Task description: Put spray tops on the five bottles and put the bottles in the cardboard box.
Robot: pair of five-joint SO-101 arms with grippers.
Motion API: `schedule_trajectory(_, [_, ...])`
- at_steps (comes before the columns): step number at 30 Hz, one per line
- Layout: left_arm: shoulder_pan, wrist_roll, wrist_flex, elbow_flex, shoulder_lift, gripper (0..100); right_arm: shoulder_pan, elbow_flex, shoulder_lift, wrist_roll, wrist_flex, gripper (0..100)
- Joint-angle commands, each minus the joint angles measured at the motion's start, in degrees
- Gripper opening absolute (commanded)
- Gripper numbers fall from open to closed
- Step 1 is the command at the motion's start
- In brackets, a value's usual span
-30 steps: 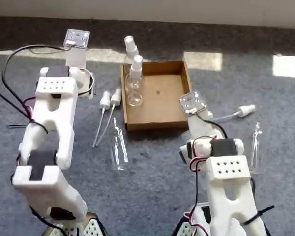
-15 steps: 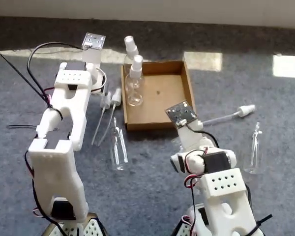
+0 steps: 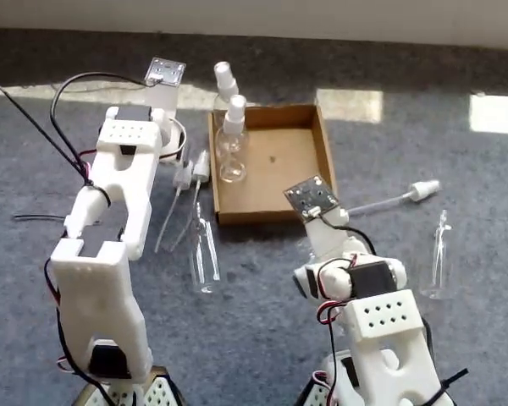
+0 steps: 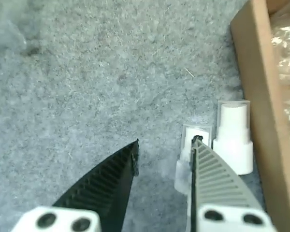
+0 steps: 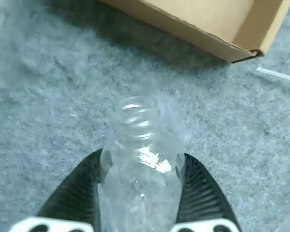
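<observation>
In the left wrist view my left gripper [image 4: 165, 142] is open just above the carpet. Its grey finger touches one of two white spray tops [image 4: 203, 133] [image 4: 234, 137] that lie beside the cardboard box [image 4: 253, 72]. My right gripper [image 5: 142, 158] is shut on a clear, capless bottle [image 5: 140, 145], held near the box's front corner [image 5: 203, 19]. From above, one topped bottle [image 3: 231, 144] stands in the box [image 3: 279, 169] and another [image 3: 224, 89] at its far left corner. An uncapped bottle [image 3: 203, 249] lies left of the box front, and a second one [image 3: 440, 254] lies far right.
A third loose spray top [image 3: 425, 189] with a long tube lies to the right of the box. The left arm [image 3: 123, 186] stretches over the carpet left of the box, with black cables trailing off toward the left edge.
Over the last second the left arm swung right onto the two spray tops. The right arm shifted left toward the box's front; both have hardly moved in the last half second.
</observation>
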Motion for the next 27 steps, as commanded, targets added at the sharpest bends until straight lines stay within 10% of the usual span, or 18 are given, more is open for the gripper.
schedule_trajectory(1, [1.2,-0.2,0.8,-2.7,-2.2,18,-0.6,-0.6,-0.9,-0.4,0.0,0.5])
schedule_trajectory(27, [0.2,-0.1,6.9,-4.7,-2.3,18,-0.6,1.9,-1.3,-0.4,0.0,0.5])
